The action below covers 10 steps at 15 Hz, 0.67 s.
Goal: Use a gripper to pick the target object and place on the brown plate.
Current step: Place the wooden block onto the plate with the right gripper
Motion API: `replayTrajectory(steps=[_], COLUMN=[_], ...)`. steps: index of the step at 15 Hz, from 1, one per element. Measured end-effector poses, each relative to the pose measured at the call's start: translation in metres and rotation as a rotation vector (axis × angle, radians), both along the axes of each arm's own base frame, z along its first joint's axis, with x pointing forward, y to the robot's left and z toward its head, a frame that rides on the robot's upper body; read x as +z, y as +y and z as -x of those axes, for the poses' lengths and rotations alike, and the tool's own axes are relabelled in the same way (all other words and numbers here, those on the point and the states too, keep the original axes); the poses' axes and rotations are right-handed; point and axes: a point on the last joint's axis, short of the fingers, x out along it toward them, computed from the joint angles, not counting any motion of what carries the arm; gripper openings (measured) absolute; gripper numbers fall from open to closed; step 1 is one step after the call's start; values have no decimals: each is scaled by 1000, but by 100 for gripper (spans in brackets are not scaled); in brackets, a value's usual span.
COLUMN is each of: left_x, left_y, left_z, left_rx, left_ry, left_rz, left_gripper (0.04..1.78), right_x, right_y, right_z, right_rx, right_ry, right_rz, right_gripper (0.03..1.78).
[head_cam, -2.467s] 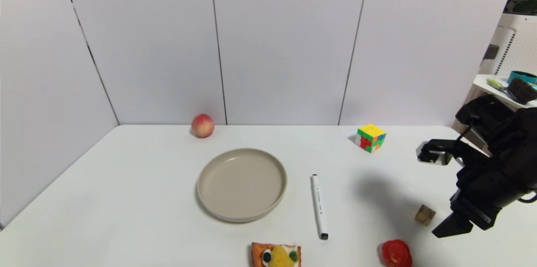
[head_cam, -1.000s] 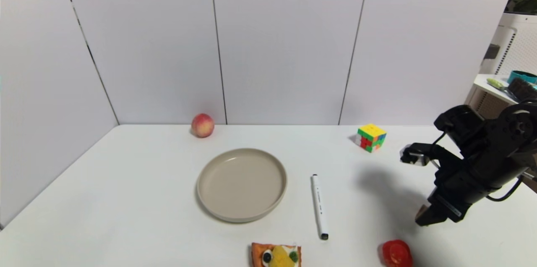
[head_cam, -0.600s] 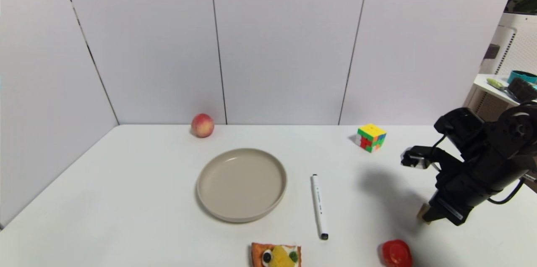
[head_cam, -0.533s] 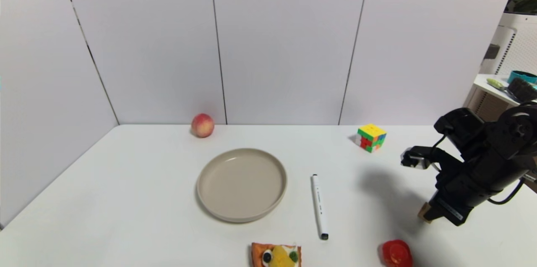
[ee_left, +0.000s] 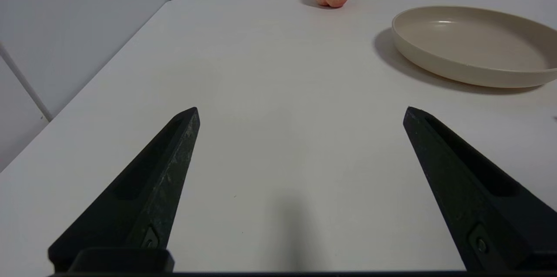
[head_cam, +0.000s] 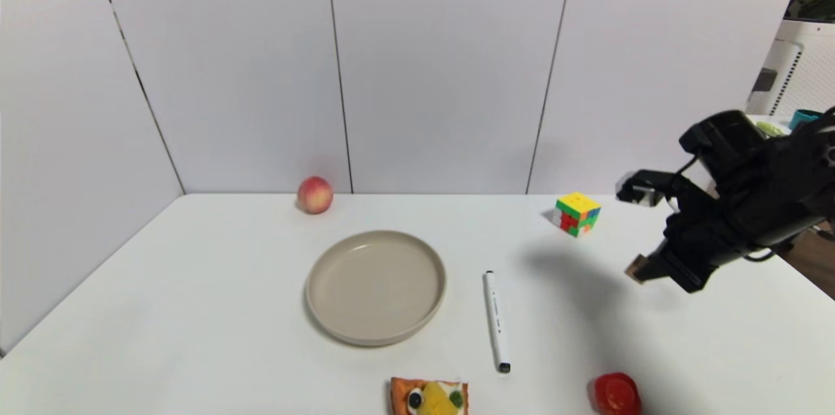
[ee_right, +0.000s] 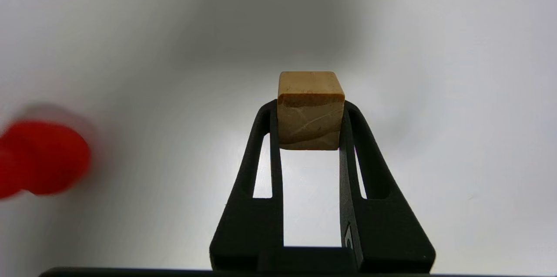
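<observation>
My right gripper [head_cam: 642,269] is shut on the small tan wooden cube [head_cam: 635,267] and holds it in the air above the right side of the table. In the right wrist view the cube [ee_right: 310,109] sits clamped between the two black fingertips of that gripper [ee_right: 310,113]. The beige round plate [head_cam: 376,330] lies at the table's middle, well to the left of the cube; it also shows in the left wrist view [ee_left: 470,74]. My left gripper [ee_left: 300,113] is open and empty, parked low over the table's near left part, out of the head view.
A white marker [head_cam: 496,320] lies between the plate and my right gripper. A multicoloured puzzle cube [head_cam: 576,213] stands at the back right, a peach [head_cam: 315,194] at the back wall. A red object [head_cam: 615,394] and toy toast [head_cam: 428,397] sit at the front edge.
My right gripper came down on the wooden cube, shut on it, and has lifted it off the table, up and slightly left. The left arm has not moved.
</observation>
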Motion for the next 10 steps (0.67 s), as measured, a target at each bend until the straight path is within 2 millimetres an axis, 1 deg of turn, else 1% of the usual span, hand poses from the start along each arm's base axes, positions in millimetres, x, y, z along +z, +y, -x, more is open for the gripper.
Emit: replayTrajectory(steps=[2, 3, 5, 7, 8, 10], left_x=[0, 0, 0, 0, 0, 0], left_y=[0, 0, 0, 0, 0, 0], left_z=[0, 0, 0, 0, 0, 0], left_rx=[0, 0, 0, 0, 0, 0], left_ry=[0, 0, 0, 0, 0, 0], left_rz=[0, 0, 0, 0, 0, 0], left_gripper=[169, 169, 169, 169, 169, 169], right_x=[33, 48, 68, 78, 78, 71], right_y=[23, 42, 83, 123, 140, 169], right_z=[-10, -13, -10, -3, 2, 9], right_rx=[72, 111, 162, 208, 234, 282], right_ry=[-124, -174, -214, -222, -215, -181], right_rz=[-77, -124, -217, -301, -325, -351], right_gripper=[36, 36, 36, 36, 36, 36])
